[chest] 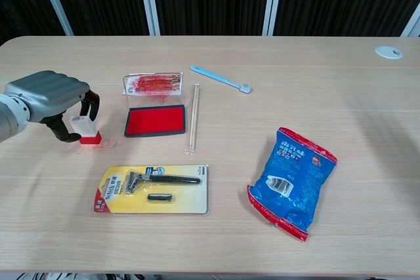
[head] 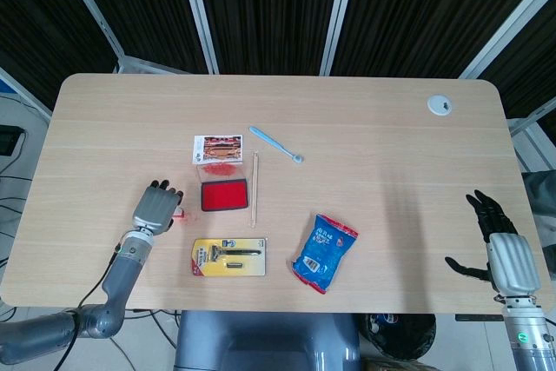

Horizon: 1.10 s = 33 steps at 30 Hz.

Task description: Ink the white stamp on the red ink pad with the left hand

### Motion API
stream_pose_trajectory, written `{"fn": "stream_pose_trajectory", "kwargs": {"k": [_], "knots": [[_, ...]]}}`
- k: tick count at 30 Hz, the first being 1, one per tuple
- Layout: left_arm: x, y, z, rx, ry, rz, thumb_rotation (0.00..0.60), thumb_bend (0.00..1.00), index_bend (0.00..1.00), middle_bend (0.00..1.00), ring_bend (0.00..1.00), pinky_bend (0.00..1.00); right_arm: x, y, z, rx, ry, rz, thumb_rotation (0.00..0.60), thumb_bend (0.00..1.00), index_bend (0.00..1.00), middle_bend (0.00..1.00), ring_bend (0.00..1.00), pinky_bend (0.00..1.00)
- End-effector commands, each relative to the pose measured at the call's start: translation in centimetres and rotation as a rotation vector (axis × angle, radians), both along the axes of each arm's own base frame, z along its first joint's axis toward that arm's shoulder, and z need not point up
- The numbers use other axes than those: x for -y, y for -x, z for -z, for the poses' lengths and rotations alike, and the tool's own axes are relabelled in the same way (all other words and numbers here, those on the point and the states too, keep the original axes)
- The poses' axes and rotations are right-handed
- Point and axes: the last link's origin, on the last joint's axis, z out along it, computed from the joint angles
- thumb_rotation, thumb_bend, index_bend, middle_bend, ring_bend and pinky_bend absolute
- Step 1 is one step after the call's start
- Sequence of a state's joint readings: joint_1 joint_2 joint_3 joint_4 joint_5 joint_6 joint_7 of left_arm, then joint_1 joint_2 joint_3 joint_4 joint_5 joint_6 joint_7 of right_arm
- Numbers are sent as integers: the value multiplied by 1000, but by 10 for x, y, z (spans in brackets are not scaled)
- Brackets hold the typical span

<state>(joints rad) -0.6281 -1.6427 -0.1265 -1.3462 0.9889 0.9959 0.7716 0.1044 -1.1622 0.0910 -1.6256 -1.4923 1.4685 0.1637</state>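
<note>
Your left hand [chest: 49, 100] sits right over the white stamp [chest: 84, 129], fingers curled down around it, thumb on the near side and fingertips on the far side; whether they actually pinch it yet, you cannot tell from either view. The stamp stands on the counter [chest: 315, 83], red base down, near the left edge. From there the red ink pad [chest: 155, 120] lies to the stamp's right, close by, its long axis running left to right across the counter. Your right hand [head: 499, 245] hangs well apart at the counter's far right edge, fingers spread, holding nothing. So the carry is a short sideways one, rightward.
</note>
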Motion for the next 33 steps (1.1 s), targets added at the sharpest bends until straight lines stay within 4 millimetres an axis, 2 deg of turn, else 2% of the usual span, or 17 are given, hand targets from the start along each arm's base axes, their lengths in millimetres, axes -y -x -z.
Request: {"fn": "stream_pose_trajectory", "kwargs": {"k": [1, 13, 24, 28, 30, 33], "knots": [[0, 1, 1, 0, 0, -4, 600, 248, 455, 451, 200, 267, 0, 0, 0, 1, 0, 0, 600, 61, 0, 0, 0, 180], [0, 3, 4, -7, 1, -4, 600, 272, 504, 499, 208, 267, 0, 0, 0, 5, 0, 3, 600, 63, 0, 0, 0, 180], [1, 6, 5, -9, -2, -8, 600, 445, 581, 570, 254, 273, 0, -1, 0, 7, 1, 2, 600, 65, 0, 0, 0, 181], [1, 4, 4, -1, -15, 1, 600, 461, 614, 603, 304, 325, 0, -1, 0, 7, 2, 2, 600, 66, 0, 0, 0, 181], [0, 2, 3, 9, -28, 12, 600, 475, 628, 615, 359, 398, 0, -1, 0, 7, 3, 3, 600, 67, 0, 0, 0, 181], [0, -4, -1, 25, -58, 38, 600, 480, 640, 627, 407, 454, 0, -1, 0, 7, 2, 3, 600, 69, 0, 0, 0, 181]]}}
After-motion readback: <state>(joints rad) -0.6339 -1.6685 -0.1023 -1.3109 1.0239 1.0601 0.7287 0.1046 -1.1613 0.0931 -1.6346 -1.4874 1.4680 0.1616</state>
